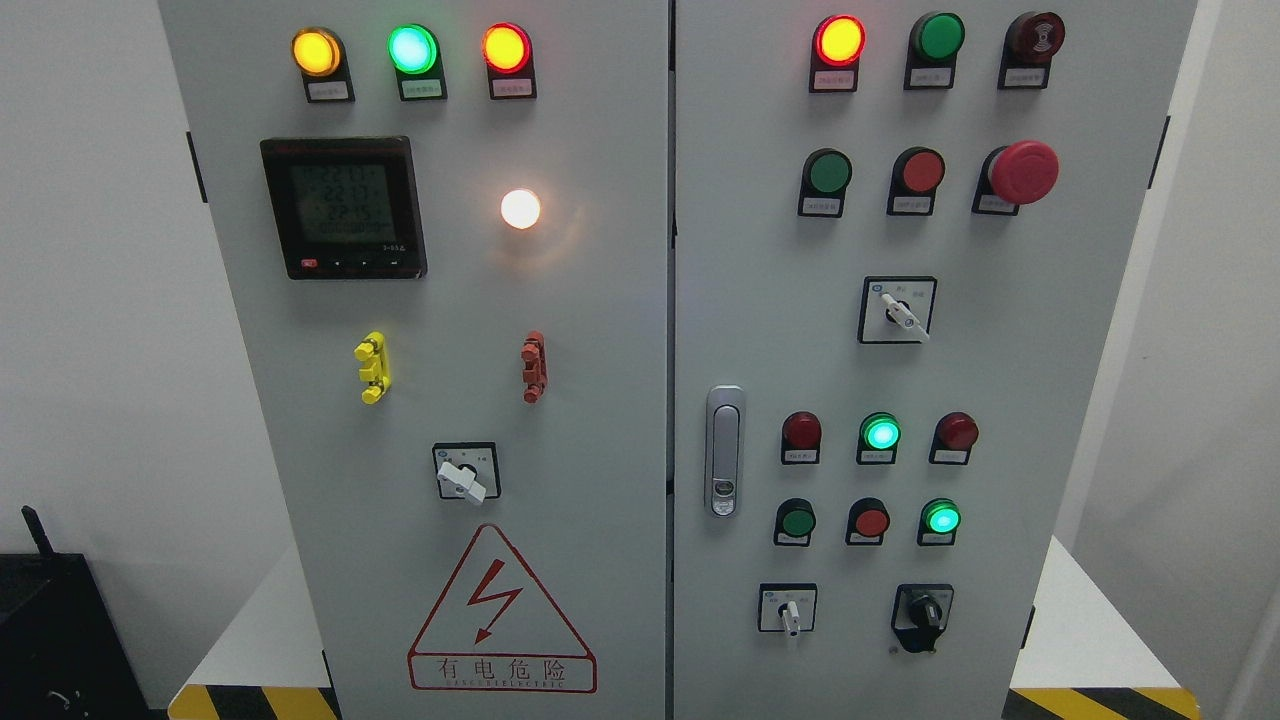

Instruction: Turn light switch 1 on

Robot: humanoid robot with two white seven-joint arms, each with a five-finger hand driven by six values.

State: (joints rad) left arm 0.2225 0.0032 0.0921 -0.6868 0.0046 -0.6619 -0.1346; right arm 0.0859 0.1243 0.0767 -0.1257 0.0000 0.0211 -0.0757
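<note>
A grey electrical cabinet (600, 420) with two doors fills the head view. The left door carries a white rotary selector switch (465, 473), its handle turned toward the lower right. A white lamp (520, 209) glows above it, beside a digital meter (343, 208). On the right door there are more selector switches: an upper white one (898, 310), a lower white one (789, 610) and a black one (922, 615). I cannot tell which of them is switch 1. Neither hand shows in the picture.
Lit yellow (316, 52), green (412, 48) and red (506, 48) lamps line the left door's top. A red mushroom stop button (1022, 172) and a door handle (724, 450) sit on the right door. A black box (50, 630) stands at lower left.
</note>
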